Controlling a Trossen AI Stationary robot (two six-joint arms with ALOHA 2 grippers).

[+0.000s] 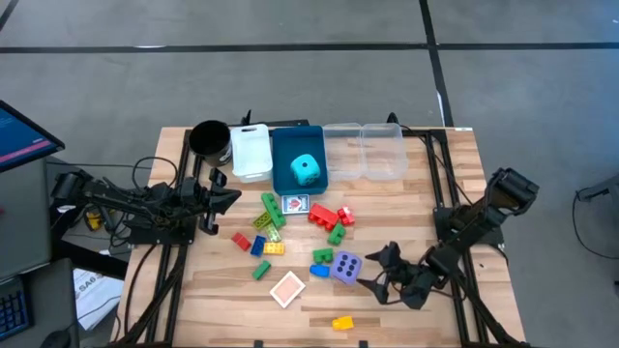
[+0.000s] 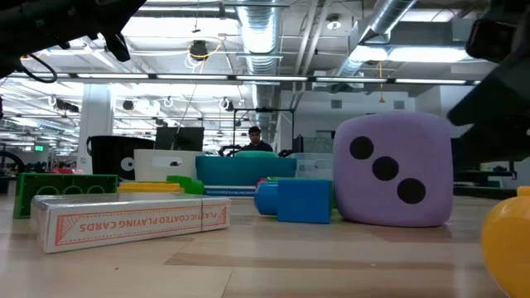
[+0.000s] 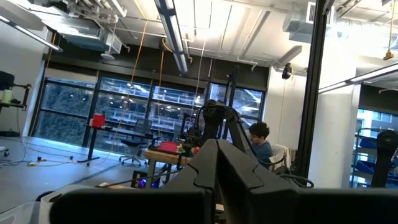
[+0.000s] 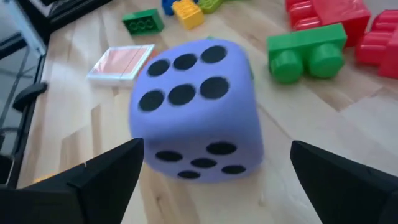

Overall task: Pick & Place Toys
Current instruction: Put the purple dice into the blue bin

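STEP: grasp large soft purple die [image 4: 196, 112] | RIGHT: right gripper [image 4: 214, 171] fingers wide apart, empty, flanking die; centre before closing | LEFT: left gripper [image 3: 217, 171] fingers closed, empty, idle near black cup [image 1: 208, 138]

High view: overhead, straight down on the whole desk [image 1: 406, 208] and both arms.
Low view: desk-top height, level, close to the purple die [image 2: 393, 170], room behind.
Left wrist view: level, into the room.
Right wrist view: close above the same purple die [image 4: 196, 112].
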